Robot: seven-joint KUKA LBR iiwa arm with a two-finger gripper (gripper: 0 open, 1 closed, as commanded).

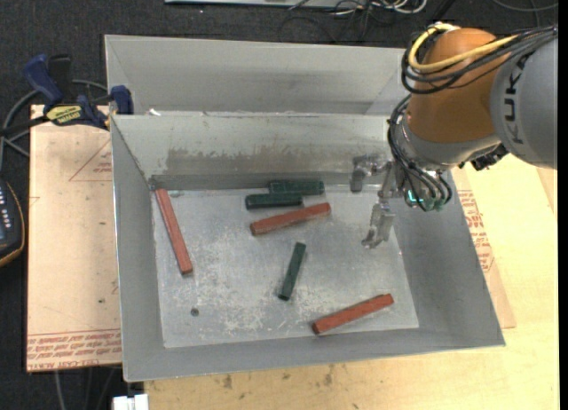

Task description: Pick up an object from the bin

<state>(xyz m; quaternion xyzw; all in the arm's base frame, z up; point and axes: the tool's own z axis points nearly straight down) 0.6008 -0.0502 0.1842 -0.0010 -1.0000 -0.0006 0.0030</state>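
My gripper (371,206) hangs over the right part of the bin floor, open, with nothing between its fingers. One fingertip (361,176) is near the back wall and the other (376,232) points down toward the floor. The nearest thing is a red-brown bar (290,219), lying flat to the left of the gripper. Just behind it lie two dark green bars (286,193), side by side. Another red-brown bar (352,314) rests near the front right corner, below the gripper.
A short dark green bar (291,271) lies in the middle of the floor. A long red-brown bar (173,231) runs along the left wall. The arm with its orange cover comes in over the right rim.
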